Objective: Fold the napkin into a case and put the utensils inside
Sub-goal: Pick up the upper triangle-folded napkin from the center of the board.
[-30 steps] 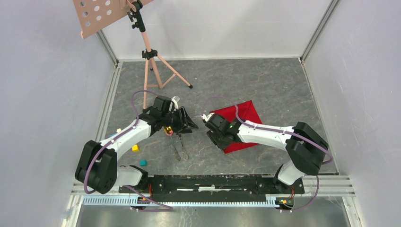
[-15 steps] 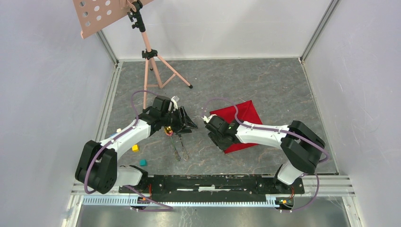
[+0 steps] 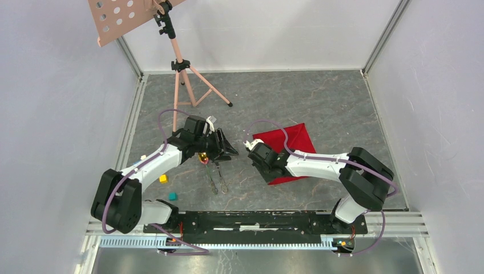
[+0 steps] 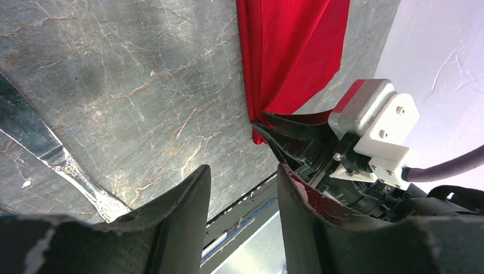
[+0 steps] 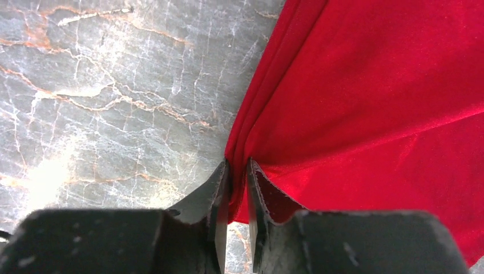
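Grey marbled surface [image 3: 319,103], white walls, music stand [image 3: 180,68] at far left. Napkin [image 3: 294,142] lies right of centre, red, part-folded, its layers bunched along the left edge. Right pincer [image 5: 237,171] is clamped on that edge; cloth runs up between the jaws. Left pincer [image 4: 242,168] stands apart, nothing in it, close by the utensils [image 3: 217,178], which lie on bare surface left of the napkin, not touching it. No case formed yet.

Risks: the bite looks shallow on a slippery fold, so one layer may slide out on the pull and the fold open. Wrists sit near each other; a leftward sweep could clip the left arm or scatter the utensils.
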`<state>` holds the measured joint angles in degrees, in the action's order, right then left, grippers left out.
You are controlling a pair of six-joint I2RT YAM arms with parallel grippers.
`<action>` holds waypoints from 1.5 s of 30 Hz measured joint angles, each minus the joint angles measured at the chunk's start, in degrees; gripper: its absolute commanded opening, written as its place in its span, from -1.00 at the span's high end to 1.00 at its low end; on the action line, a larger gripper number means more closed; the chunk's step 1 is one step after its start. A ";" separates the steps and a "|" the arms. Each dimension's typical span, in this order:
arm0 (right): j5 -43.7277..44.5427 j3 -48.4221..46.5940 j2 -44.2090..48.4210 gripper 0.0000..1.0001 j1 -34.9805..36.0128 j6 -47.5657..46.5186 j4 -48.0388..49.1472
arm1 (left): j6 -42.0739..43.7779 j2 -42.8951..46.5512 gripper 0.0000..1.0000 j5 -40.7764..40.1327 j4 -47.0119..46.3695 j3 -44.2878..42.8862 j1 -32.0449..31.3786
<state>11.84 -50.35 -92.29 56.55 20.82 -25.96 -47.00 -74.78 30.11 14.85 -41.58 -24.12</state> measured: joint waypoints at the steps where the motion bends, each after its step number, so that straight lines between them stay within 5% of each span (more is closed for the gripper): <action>1: 0.81 0.15 0.02 0.70 0.15 0.02 0.44 | 0.00 -0.09 -0.08 0.00 -0.04 0.00 0.00; 5: 2.86 0.68 0.24 0.99 0.37 0.02 1.51 | 0.00 -0.92 -0.12 0.07 -0.28 0.02 0.02; 19: 3.41 2.47 1.90 0.99 0.28 -0.26 2.99 | -6.29 -10.10 -0.70 5.33 -11.13 0.26 0.04; 34: 1.88 8.24 7.10 0.99 -0.57 0.11 8.35 | -22.51 -22.21 -0.99 5.22 -26.62 0.85 -2.82; 45: -1.14 9.03 8.66 0.99 -2.71 -1.09 10.54 | -28.37 -31.04 -0.79 3.19 -36.72 -3.52 -6.12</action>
<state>10.70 -41.32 -83.64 53.84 19.73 -15.42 -75.37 -105.82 33.30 -21.87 -45.10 -30.24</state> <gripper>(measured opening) 0.014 0.958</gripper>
